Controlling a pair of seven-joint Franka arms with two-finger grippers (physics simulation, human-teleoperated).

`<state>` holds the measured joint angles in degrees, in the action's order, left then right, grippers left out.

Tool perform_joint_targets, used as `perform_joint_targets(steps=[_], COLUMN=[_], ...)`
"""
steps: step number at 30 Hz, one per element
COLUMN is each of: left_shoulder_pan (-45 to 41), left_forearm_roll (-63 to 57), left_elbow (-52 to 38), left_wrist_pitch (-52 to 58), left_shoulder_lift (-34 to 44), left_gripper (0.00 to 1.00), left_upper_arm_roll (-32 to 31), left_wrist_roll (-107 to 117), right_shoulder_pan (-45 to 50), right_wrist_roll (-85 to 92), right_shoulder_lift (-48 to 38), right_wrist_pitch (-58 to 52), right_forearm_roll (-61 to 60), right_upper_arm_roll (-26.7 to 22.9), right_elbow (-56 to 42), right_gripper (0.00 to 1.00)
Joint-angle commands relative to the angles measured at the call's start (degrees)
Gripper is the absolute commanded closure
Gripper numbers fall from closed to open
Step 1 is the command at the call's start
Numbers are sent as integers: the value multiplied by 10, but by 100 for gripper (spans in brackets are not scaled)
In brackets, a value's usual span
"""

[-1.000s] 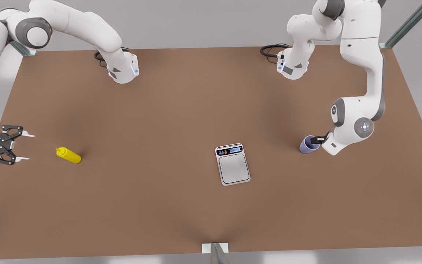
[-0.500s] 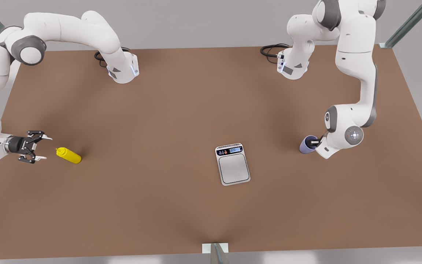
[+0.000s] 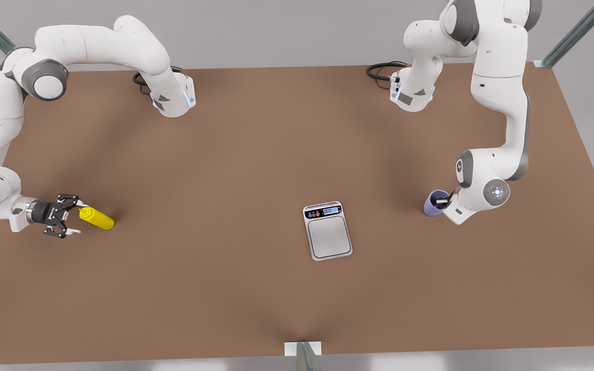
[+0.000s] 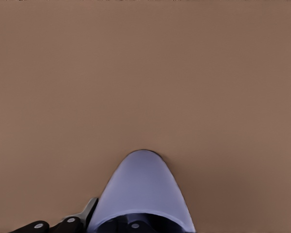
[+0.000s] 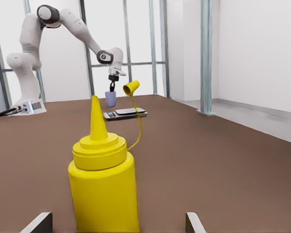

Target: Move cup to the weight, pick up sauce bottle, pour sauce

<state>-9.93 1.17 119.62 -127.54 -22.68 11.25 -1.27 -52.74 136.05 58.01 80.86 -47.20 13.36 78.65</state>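
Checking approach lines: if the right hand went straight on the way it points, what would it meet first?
The sauce bottle, standing directly ahead of the right hand's open fingers; nothing lies between them, as far as visible.

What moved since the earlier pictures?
The right gripper slid across the table toward the front view's right, up to the bottle, jaws open just short of it, not yet closed. The left gripper at the cup drew in slightly with its arm; the cup barely shifted. The bottle and the scale stayed put.
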Motion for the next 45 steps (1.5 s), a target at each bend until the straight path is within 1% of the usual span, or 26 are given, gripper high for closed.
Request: perform_joint_targets(steps=[1,5,9,11,13,16,17,19,21,22,24,25,26,29,33,38,39,40,41,42,45], left_shoulder_pan=[0,0,-3,-38,-72,-121,-122,-121,-119,-119,-115,-115,-115,-112,-112,-112,-111,-111,-111,-111,-110], left_forearm_roll=[13,24,25,34,120,119,120,118,117,117,118,118,118,118,119,119,119,119,120,120,120], left_elbow=[0,-10,-30,-63,-97,-127,-135,-189,-257,-286,-328,-334,-337,-337,-337,-337,-337,-337,-337,-337,-337], left_wrist_pitch=[0,0,4,14,29,41,41,40,40,37,35,34,25,12,12,12,12,12,12,12,12], left_shoulder_lift=[0,0,11,18,16,4,0,-49,-98,-117,-150,-156,-163,-170,-181,-185,-185,-185,-185,-185,-185], left_gripper=[79,79,79,79,79,79,79,79,79,79,79,79,79,79,79,79,55,20,1,0,0], left_upper_arm_roll=[0,-1,-8,-10,-11,-71,-88,-134,-162,-163,-173,-173,-174,-175,-196,-199,-199,-199,-199,-199,-199], left_wrist_roll=[-1,7,18,85,118,168,181,211,221,221,222,223,224,224,223,220,220,223,224,224,228], right_shoulder_pan=[2,4,15,21,24,29,33,34,38,38,39,39,39,40,40,48,50,50,49,58,110], right_wrist_roll=[0,1,2,2,2,4,4,4,4,4,4,4,4,-3,-8,-33,-55,-89,-112,-136,-178], right_shoulder_lift=[-1,-4,-4,-4,-4,-5,-5,-7,-7,-7,-7,-7,-7,-7,-8,-18,-41,-67,-76,-80,-113], right_wrist_pitch=[-1,-1,2,10,11,13,13,12,12,13,13,12,12,13,24,25,19,18,18,18,32], right_forearm_roll=[0,1,-4,-5,-5,-5,-5,-5,-5,-5,-5,-4,-4,-2,-1,1,3,17,32,49,58], right_upper_arm_roll=[0,1,1,1,1,1,1,1,1,1,1,1,1,1,1,2,5,16,33,53,55], right_elbow=[2,33,34,34,34,41,41,47,47,47,47,47,47,47,47,46,43,38,28,5,-9], right_gripper=[0,0,0,0,0,0,0,0,0,4,29,38,38,44,49,52,52,52,52,52,52])
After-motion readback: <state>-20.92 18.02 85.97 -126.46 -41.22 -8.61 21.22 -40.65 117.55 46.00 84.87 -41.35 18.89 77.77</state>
